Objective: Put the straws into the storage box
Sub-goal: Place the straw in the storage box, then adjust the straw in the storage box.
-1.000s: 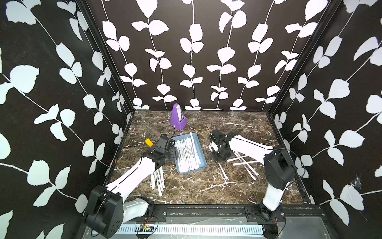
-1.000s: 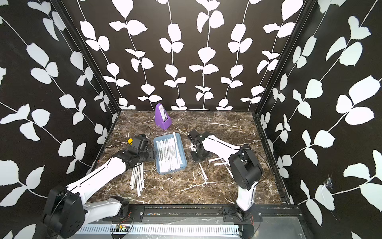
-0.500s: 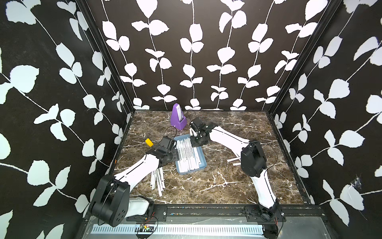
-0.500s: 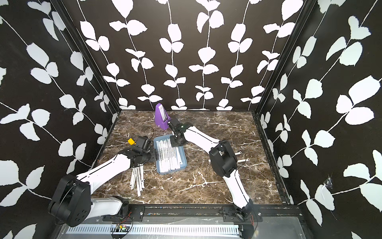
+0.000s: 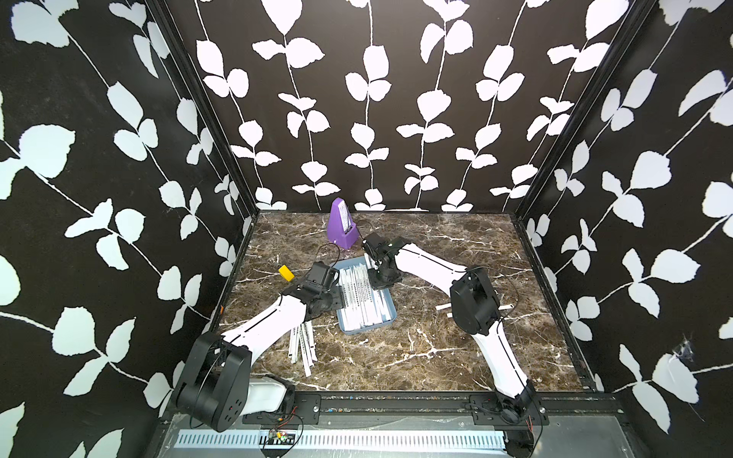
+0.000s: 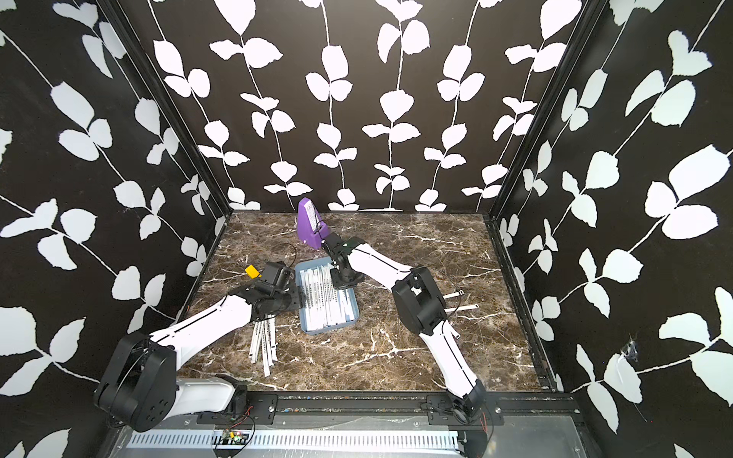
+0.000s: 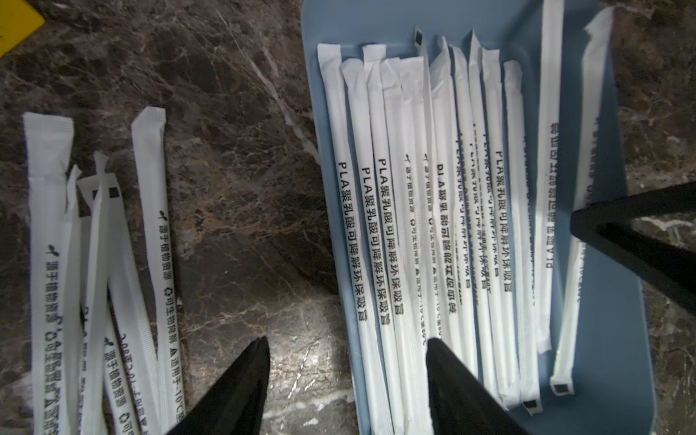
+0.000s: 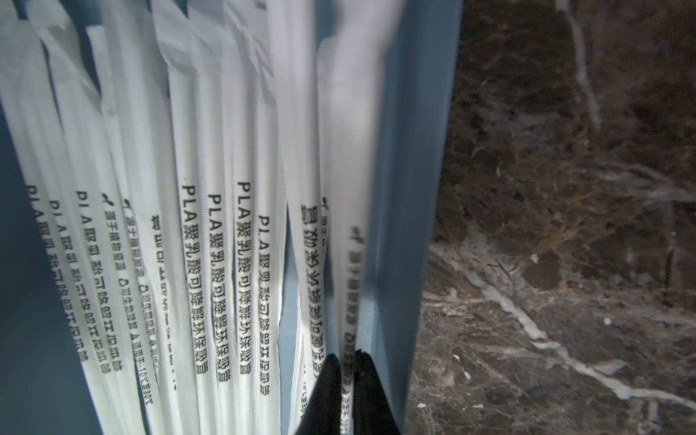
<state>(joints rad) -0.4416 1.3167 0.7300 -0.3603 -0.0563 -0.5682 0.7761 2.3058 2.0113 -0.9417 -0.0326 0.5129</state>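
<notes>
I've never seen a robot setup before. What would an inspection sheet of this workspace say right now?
Surface: brown marble-look table.
Job's things: light blue storage box holds many straws; loose straws lie by the left arm, a few more by the right arm.
Clutter: purple metronome at the back; small yellow block.
Grippers: left gripper open, empty, above the box's edge; right gripper shut on one straw over the box.
Cables: thin black cable loops at the left wrist.
Surroundings: black walls with white leaves.

White black-printed straws [image 7: 380,241], light blue storage box [image 7: 602,395], purple metronome [image 5: 342,224], yellow block [image 5: 286,272], brown white-veined desk [image 5: 416,349], black white-leafed walls [image 5: 119,246]
</notes>
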